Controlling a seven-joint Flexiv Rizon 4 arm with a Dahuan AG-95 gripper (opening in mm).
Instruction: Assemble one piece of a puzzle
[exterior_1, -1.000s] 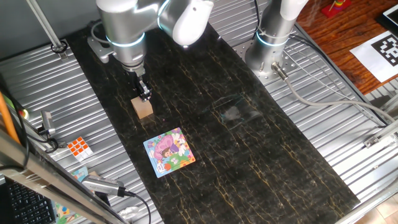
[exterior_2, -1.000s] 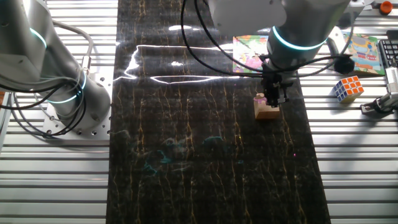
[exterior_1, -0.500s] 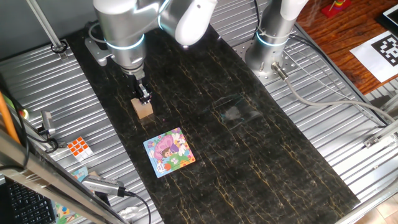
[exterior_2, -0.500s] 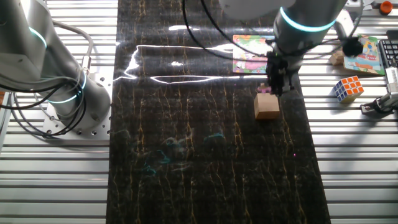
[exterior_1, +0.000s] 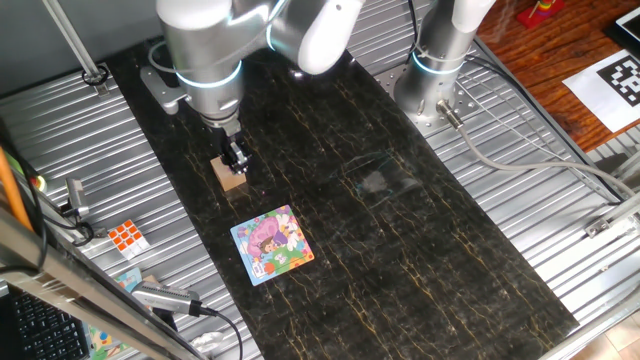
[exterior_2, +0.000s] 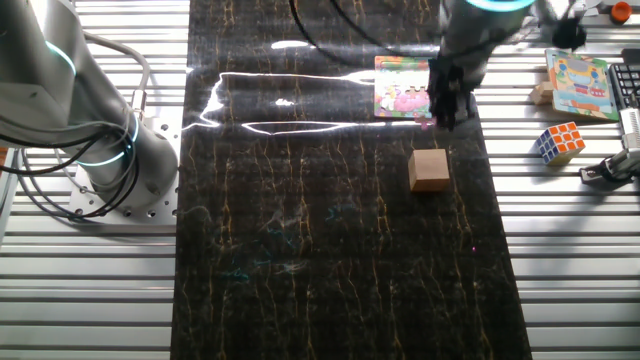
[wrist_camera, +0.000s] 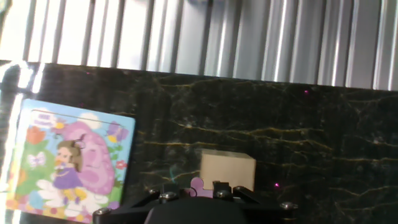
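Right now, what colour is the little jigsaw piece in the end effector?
Pale purple-pink piece; hand view shows it best.

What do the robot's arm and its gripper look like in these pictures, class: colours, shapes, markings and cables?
The arm is made of thick, rounded silver-grey segments with white covers and a glowing light-blue ring at a joint. Black cables run along it. The gripper is small, black and two-fingered; in the hand view its dark body shows round screw heads.

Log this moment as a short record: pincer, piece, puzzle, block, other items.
pincer: shut on the piece, raised above the table
piece: small, purple, held at the fingertips
puzzle: flat on the dark mat, one slot open near its edge
block: tan wood, on the mat, nothing on top
twisty cube: on the ribbed metal, off the mat
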